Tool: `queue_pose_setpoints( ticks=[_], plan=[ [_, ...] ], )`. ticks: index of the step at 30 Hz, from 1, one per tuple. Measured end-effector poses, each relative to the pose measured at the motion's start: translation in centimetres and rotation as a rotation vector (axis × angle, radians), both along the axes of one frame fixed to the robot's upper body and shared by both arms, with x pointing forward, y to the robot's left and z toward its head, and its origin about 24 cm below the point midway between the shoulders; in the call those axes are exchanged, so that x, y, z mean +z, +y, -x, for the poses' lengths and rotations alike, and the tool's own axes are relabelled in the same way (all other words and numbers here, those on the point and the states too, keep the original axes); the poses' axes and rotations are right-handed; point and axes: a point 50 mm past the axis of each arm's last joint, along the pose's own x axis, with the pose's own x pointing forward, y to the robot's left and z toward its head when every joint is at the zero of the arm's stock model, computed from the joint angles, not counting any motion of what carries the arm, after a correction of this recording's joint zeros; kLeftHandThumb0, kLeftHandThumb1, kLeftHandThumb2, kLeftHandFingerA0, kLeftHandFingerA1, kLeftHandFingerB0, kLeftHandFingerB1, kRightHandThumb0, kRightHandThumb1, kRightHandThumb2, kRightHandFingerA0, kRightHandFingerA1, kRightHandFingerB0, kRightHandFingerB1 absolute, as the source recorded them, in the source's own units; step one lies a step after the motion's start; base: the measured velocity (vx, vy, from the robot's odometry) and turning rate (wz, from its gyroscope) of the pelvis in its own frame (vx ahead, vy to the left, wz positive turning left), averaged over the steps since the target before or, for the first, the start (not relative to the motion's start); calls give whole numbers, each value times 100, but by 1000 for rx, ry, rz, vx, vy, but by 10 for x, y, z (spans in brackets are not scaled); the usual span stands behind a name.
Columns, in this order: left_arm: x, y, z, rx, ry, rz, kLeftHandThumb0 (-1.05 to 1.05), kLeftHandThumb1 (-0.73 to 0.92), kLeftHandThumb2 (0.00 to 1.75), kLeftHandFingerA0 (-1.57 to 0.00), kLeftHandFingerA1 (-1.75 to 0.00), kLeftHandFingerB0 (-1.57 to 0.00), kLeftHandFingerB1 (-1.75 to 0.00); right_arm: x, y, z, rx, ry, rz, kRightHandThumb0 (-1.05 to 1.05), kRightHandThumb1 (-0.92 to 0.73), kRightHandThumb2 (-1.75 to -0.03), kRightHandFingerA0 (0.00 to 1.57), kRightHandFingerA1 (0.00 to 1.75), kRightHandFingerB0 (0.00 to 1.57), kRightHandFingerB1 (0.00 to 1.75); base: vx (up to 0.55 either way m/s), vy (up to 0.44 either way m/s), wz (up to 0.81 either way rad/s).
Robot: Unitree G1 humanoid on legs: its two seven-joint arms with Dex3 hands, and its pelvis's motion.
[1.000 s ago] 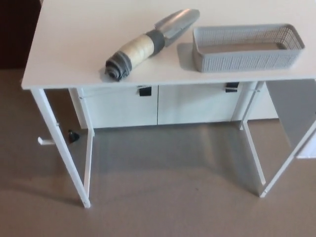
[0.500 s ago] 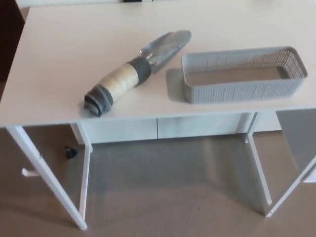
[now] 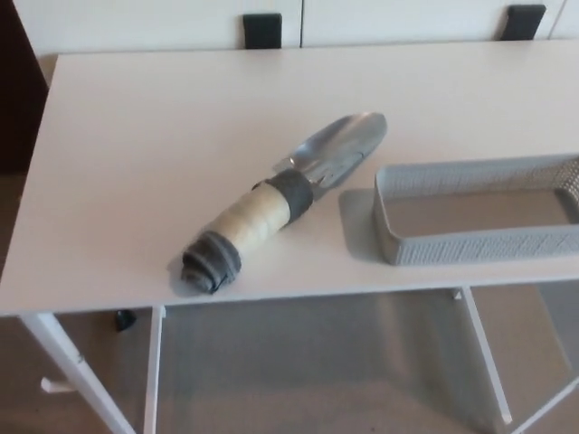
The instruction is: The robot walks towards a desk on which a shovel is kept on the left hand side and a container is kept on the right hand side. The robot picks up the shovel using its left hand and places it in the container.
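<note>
Desk: white top (image 3: 136, 163), seen from above; its near edge runs across the lower part of the head view, with white legs (image 3: 72, 375) below it.
Shovel: hand trowel (image 3: 285, 201) lying flat on the desk, left of centre, set diagonally.
Shovel blade: bare metal scoop (image 3: 342, 145), pointing away and to the right (concave side up).
Shovel handle: wrapped in pale tape (image 3: 253, 220) with dark grey bands at both ends; butt end (image 3: 210, 262) close to the near edge of the desk.
Container: grey perforated plastic basket (image 3: 470, 244), rectangular and open-topped, on the right side of the desk, cut off by the right picture edge.
Shovel to container: apart, the blade just beside the container's far left corner; nothing lies inside the visible part of the container.
Robot hand, left: outside the view, state not observable.
Robot hand, right: outside the view, state not observable.
Background: white cabinet fronts (image 3: 163, 23) behind the desk, with two black handles (image 3: 262, 30).
Floor: grey-brown carpet (image 3: 317, 371) under the desk.
</note>
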Motion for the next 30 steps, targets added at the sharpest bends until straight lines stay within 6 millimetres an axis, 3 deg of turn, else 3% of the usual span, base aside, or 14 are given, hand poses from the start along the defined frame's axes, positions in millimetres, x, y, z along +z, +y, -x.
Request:
queue_pose_setpoints(
  ticks=[2, 3, 5, 6, 10, 11, 12, 13, 15, 16, 21, 22, 28, 30],
  plan=[
    [0, -2, 3, -8, 8, -6, -24, 54, 56, -50, -43, -42, -37, 0, 0, 1, -2, 1, 0, -36, -64, -58, 67, 53, 42, 38, 194, -139, 15],
    [0, -3, 3, -9, 7, -7, -28, 52, 56, -53, -44, -43, -37, -2, 1, 2, -4, 11, -5, -42, -52, -80, 60, 63, 34, 50, 165, -278, 9],
    [0, -10, 0, -33, -6, 5, -29, 52, 56, -53, -44, -43, -38, 0, -2, 1, -4, 1, 4, -36, -65, -58, 66, 52, 40, 38, 154, -225, 10],
    [0, -12, -1, -42, -10, 8, -30, 52, 56, -54, -44, -43, -37, 1, -3, 0, -4, 0, 7, -43, -52, -81, 59, 62, 33, 49, 138, -164, -6],
    [-1, -19, 0, -69, -7, 20, -33, 45, 65, -49, -49, -41, -43, 1, -2, 0, 1, -3, 7, -43, -52, -81, 60, 62, 34, 50, 91, -85, -5],
    [-1, -20, 0, -73, -5, 22, -34, 44, 65, -49, -49, -41, -43, 1, -2, 0, 1, -3, 7, -37, -65, -58, 66, 52, 40, 38, 44, -5, -8],
    [-2, -22, 2, -79, 2, 29, -29, 52, 56, -54, -41, -45, -36, 1, -2, 0, 0, -1, 7, -44, -52, -82, 60, 62, 35, 50, 41, 22, -8],
    [-3, -24, 3, -86, 9, 34, -33, 46, 66, -46, -48, -40, -43, 0, -2, 1, 1, 2, 6, -37, -65, -58, 67, 51, 40, 39, 0, 0, 0],
    [-5, -27, 5, -98, 20, 41, -34, 45, 66, -49, -49, -42, -44, 0, -2, 2, 1, 6, 6, -38, -64, -58, 67, 52, 41, 39, 34, 103, -6],
    [-6, -28, 6, -101, 22, 43, -34, 45, 66, -49, -49, -42, -44, 0, -2, 2, 1, 6, 6, -45, -51, -82, 60, 63, 35, 50, 92, 142, -2],
    [-6, -26, 6, -118, 17, 28, -28, 52, 56, -55, -42, -44, -36, 0, 0, 0, 10, -3, -1, -45, -50, -81, 61, 63, 35, 51, 37, 263, -13],
    [-5, -26, 6, -120, 16, 25, -28, 53, 56, -55, -42, -44, -36, -1, 1, 2, 10, 3, -6, -39, -63, -58, 67, 52, 41, 38, 149, 9, 7],
    [-4, -30, 5, -134, 1, 31, -28, 52, 56, -56, -44, -44, -37, -1, 1, 3, 15, -1, -6, -36, -65, -59, 67, 53, 39, 39, 94, -30, 7],
    [-4, -32, 5, -136, 2, 35, -28, 51, 56, -55, -43, -44, -37, -1, 1, 3, 17, -1, -5, -43, -51, -80, 60, 63, 33, 50, 32, -27, 4]
  ],
)
